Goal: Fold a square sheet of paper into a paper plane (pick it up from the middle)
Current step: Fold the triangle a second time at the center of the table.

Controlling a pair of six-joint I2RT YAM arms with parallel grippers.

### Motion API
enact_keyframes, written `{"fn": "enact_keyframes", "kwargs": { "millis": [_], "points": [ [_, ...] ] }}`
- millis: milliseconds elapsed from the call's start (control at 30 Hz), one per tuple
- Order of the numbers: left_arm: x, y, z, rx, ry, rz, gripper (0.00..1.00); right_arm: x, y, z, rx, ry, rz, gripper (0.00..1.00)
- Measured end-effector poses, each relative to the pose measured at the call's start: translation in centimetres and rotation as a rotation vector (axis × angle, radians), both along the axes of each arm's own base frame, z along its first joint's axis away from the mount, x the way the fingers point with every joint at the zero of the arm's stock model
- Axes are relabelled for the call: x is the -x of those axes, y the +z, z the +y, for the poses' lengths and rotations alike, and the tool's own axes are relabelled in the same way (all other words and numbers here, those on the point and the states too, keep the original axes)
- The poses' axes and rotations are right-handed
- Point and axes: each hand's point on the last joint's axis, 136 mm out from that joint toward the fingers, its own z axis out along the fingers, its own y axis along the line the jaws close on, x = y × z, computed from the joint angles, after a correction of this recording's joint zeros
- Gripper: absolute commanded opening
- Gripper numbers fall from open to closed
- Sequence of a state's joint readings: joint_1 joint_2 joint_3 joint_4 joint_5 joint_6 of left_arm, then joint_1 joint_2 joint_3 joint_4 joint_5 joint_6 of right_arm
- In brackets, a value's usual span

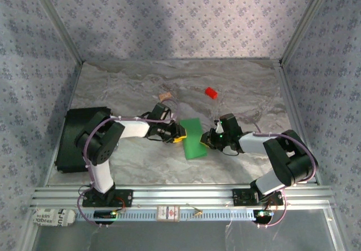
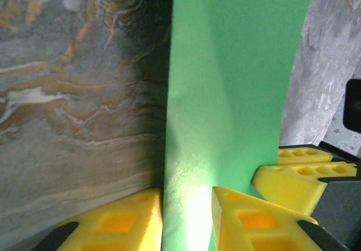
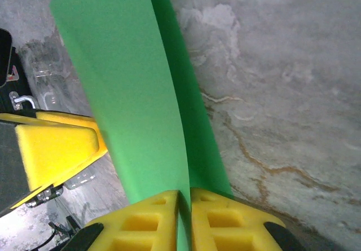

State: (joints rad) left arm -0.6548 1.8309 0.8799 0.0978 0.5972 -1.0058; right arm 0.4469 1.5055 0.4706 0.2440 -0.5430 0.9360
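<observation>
The square sheet of paper (image 1: 193,139) sits at the middle of the desk (image 1: 141,161), pinched by the right pincer (image 3: 184,217), the left pincer (image 2: 187,217) spread astride it, so a crooked left squeeze could skew the crease or tug it loose.

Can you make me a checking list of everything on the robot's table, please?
Surface: grey marbled table.
Job's things: green paper, folded over, between the two grippers.
Clutter: red block and tan piece farther back; black mat at left.
Grippers: left gripper jaws apart, astride the paper; right gripper shut on it.
Cables: purple cables along both arms.
Surroundings: patterned walls; metal rail at near edge.
</observation>
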Motion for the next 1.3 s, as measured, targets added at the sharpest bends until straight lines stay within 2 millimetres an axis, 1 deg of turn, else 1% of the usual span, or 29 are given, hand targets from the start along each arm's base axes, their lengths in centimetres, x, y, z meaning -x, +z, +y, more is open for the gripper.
{"fn": "enact_keyframes", "kwargs": {
  "millis": [300,533,733,1000,1300],
  "points": [
    [-0.4,-0.1,-0.6,0.024,-0.002,0.002,0.20,-0.1,0.2,-0.5,-0.003,-0.017,-0.007,0.15],
    [-1.6,0.1,-1.5,0.044,-0.001,-0.018,0.15,-0.3,0.3,-0.9,-0.008,-0.030,-0.007,0.15],
    [-2.7,0.3,-2.4,0.065,-0.001,-0.046,0.13,-0.6,0.4,-1.2,-0.009,-0.042,-0.008,0.16],
    [-3.2,0.0,-2.7,0.077,0.002,-0.061,0.12,-0.8,0.4,-1.4,-0.014,-0.050,-0.006,0.16],
    [-4.5,1.1,-3.2,0.119,0.053,-0.085,0.11,-1.2,0.5,-2.0,-0.023,-0.068,-0.003,0.15]
  ]
}}
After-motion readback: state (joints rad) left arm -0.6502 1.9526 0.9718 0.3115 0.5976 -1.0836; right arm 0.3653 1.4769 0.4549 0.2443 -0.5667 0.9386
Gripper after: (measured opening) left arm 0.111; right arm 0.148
